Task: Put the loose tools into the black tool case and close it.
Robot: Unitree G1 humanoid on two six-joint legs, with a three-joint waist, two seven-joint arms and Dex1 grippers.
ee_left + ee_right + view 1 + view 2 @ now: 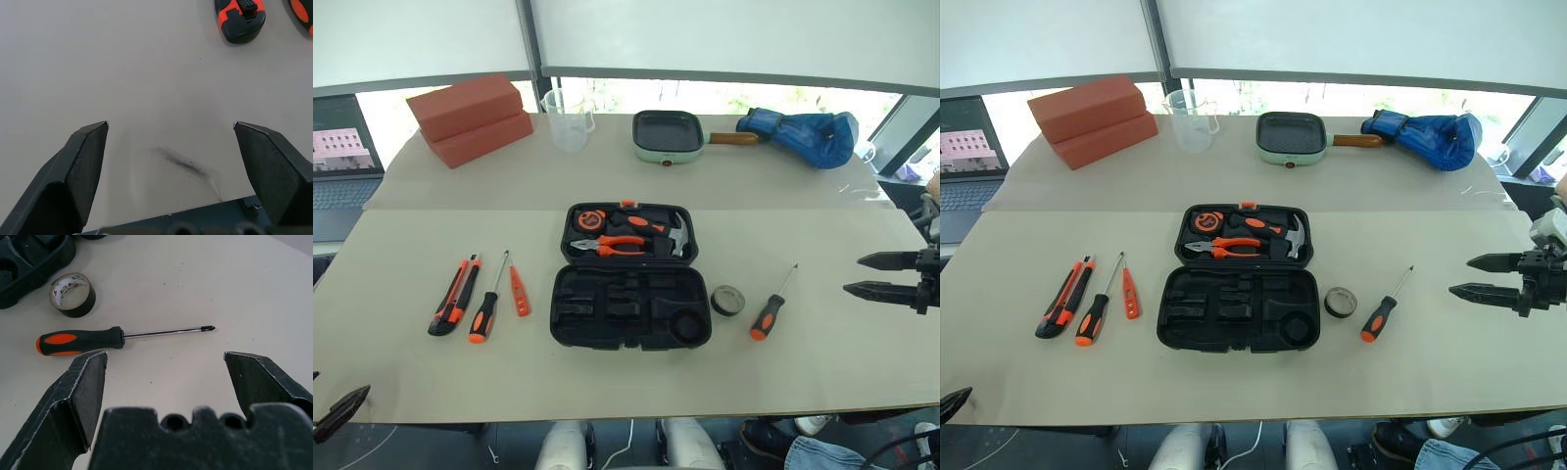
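Your black tool case (630, 308) lies open and flat at the middle of the bench (401, 382). Its far half holds orange-handled pliers (625, 245), a round tape measure (590, 221) and a hammer (677, 235). The near half shows bare moulded slots.

To your left of the case lie three loose tools, roughly parallel. The orange-and-black utility knife (453, 297) is outermost. Next comes a screwdriver (487, 310) with its handle toward you. The slim small orange tool (519, 291) is nearest the case, still clearly apart from it.

To your right of the case, the small dark tape roll (727, 301) sits just beside the case's near-right corner. The second screwdriver (769, 312) lies just past the roll, handle toward you, tip pointing away. In the right wrist view this screwdriver (78, 341) lies crosswise just ahead of the fingertips, with the roll (72, 294) beyond its handle.

Your right pincer (873, 275) hangs over the bench's right edge, fingers spread wide, holding nothing, pointing toward the second screwdriver and well apart from it. Your left pincer (171, 128) is spread wide too and empty, over bare bench. The butt of the utility knife (239, 17) lies ahead of it.

At the far side stand two stacked red blocks (472, 119), a clear measuring jug (569, 118), a green-rimmed square pan (668, 136) and a blue glove (803, 134). A laptop (342, 166) sits off the far-left corner.
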